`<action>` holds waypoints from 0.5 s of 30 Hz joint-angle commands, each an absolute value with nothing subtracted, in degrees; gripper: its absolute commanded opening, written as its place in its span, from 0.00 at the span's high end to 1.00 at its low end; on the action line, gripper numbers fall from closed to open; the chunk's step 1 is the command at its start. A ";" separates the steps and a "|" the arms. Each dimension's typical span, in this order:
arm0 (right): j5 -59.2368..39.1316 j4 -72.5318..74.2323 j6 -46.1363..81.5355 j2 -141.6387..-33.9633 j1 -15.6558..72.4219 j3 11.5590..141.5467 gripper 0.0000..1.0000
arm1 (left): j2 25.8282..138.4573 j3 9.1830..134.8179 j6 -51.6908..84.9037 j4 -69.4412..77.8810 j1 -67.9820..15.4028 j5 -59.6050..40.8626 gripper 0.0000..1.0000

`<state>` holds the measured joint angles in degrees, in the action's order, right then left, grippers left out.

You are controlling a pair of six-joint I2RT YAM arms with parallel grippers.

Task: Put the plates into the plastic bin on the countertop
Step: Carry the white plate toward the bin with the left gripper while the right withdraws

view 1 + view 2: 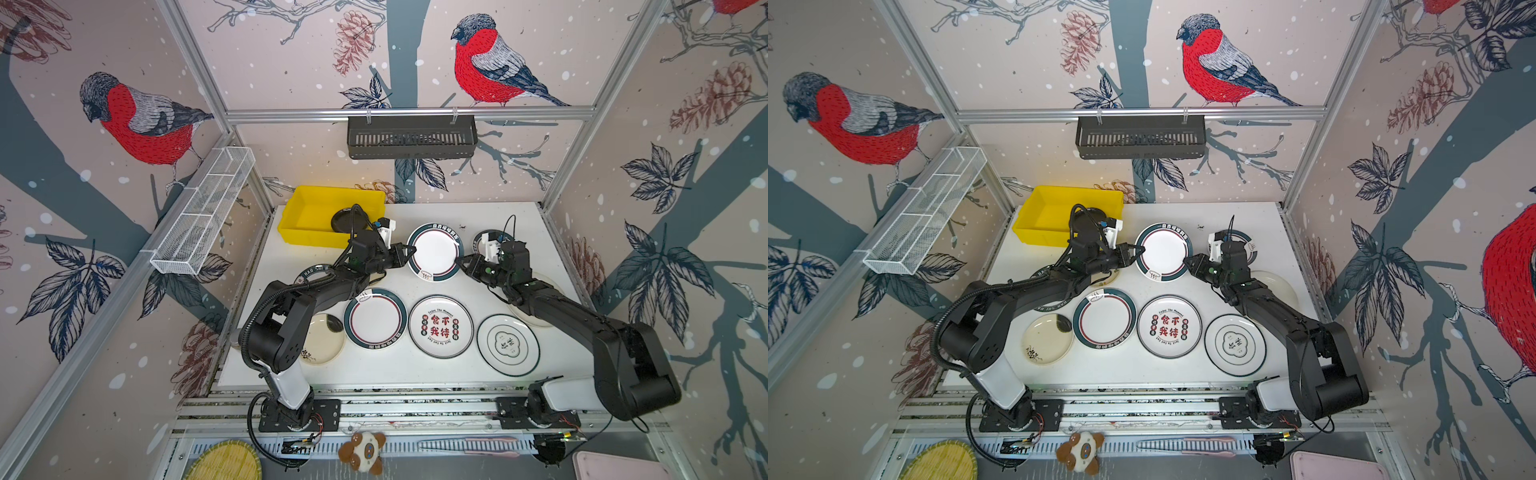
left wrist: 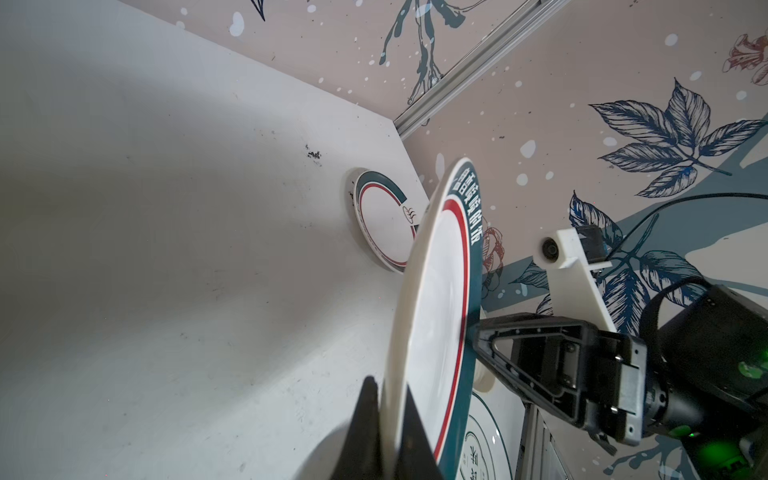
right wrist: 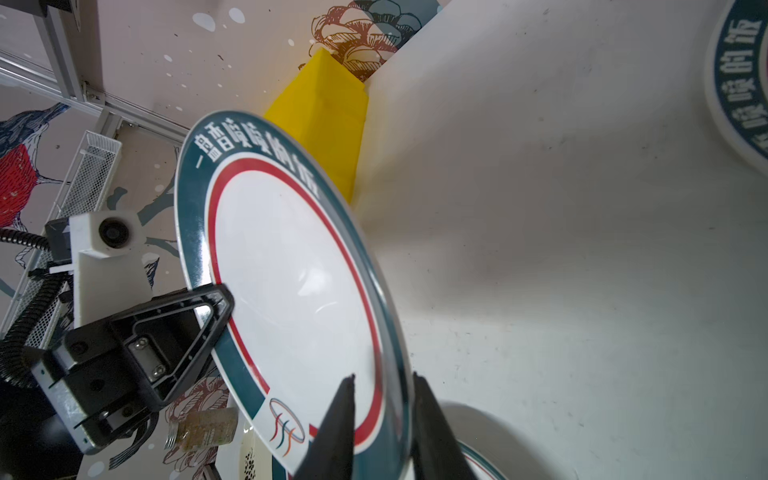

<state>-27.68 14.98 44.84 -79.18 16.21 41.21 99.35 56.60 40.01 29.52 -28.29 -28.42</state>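
A white plate point(image 1: 435, 252) point(image 1: 1163, 251) with a dark green rim and red ring hangs tilted above the countertop point(image 1: 415, 365) between both arms. My left gripper point(image 1: 409, 251) point(image 2: 388, 384) is shut on its left rim. My right gripper point(image 1: 459, 262) point(image 3: 382, 376) straddles the opposite rim with its jaws apart, gaps showing on both sides. The yellow plastic bin point(image 1: 307, 212) point(image 3: 328, 124) stands at the back left with a black plate point(image 1: 345, 220) inside. Several more plates lie on the countertop, among them a green-rimmed one point(image 1: 375, 319) and one with red writing point(image 1: 440, 326).
A black slotted basket point(image 1: 411, 137) hangs on the back wall and a white wire basket point(image 1: 203, 212) on the left wall. A cream plate point(image 1: 322, 343) lies partly under my left arm. Below the front rail lie a bamboo disc point(image 1: 224, 461) and a plush toy point(image 1: 363, 451).
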 commanded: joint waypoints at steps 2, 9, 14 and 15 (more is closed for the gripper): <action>-29.34 18.49 43.59 -77.28 16.27 41.40 0.41 | 99.48 56.87 38.76 28.72 -28.25 -27.14 1.00; -25.13 15.51 39.85 -72.75 16.18 40.83 0.18 | 98.54 60.49 37.39 27.00 -27.66 -22.29 1.00; -21.38 13.32 37.53 -68.00 16.23 39.84 0.14 | 98.10 62.21 37.26 26.94 -23.21 -19.64 1.00; -20.67 12.74 37.09 -67.25 16.18 39.64 0.13 | 98.02 62.38 37.14 26.85 -21.89 -18.93 1.00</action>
